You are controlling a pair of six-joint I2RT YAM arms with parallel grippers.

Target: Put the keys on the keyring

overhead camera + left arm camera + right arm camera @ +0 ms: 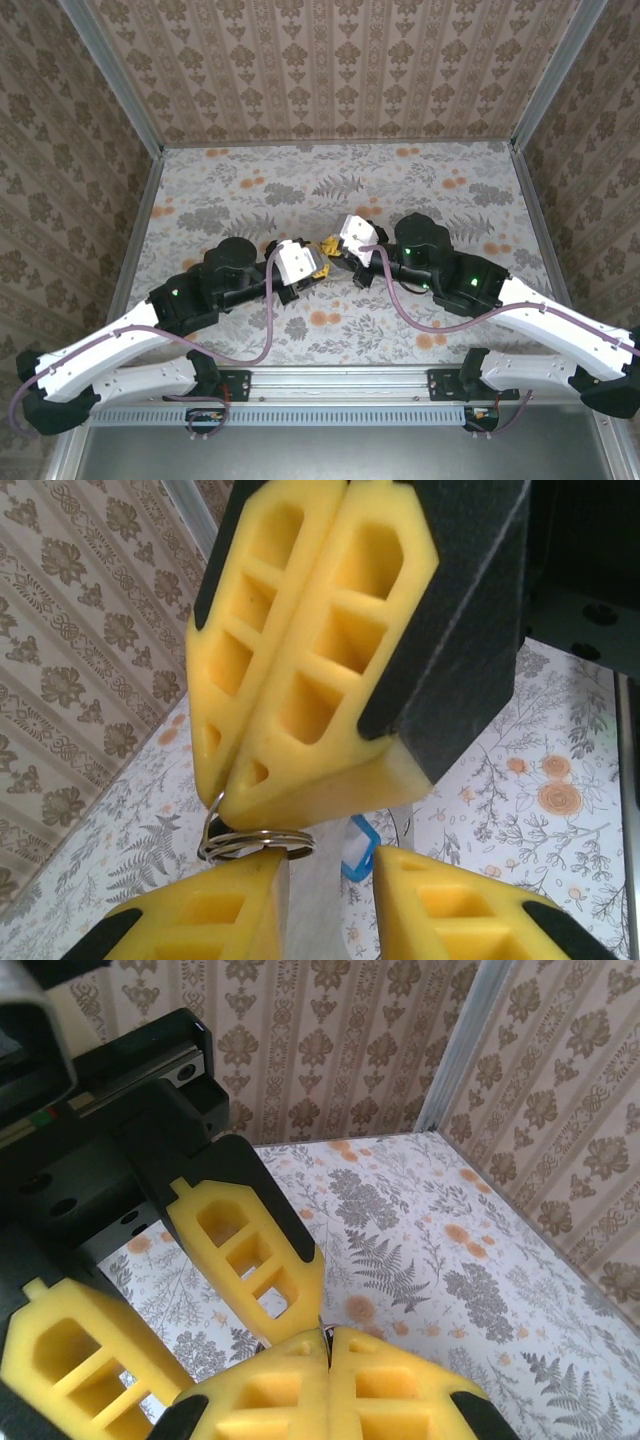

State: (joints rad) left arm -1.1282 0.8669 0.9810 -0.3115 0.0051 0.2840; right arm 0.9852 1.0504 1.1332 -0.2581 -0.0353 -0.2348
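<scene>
Left wrist view shows the right pincer (pixel 226 802) pressed together on the keyring (pixel 258 841), which hangs from its tips above the counter (pixel 530 810). Just below, the left pincer (pixel 330 865) stands partly spread. The ring lies right over one of its fingers, and a blue key (pixel 360 848) shows in its gap.

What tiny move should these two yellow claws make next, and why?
Probably nudge the left gripper toward the thin grey metal keyring, pinched in the shut right gripper, so the small blue-headed key at its tips meets the ring. They sit side by side, not linked. Whether the left fingers actually grip the key, I can't tell.
</scene>
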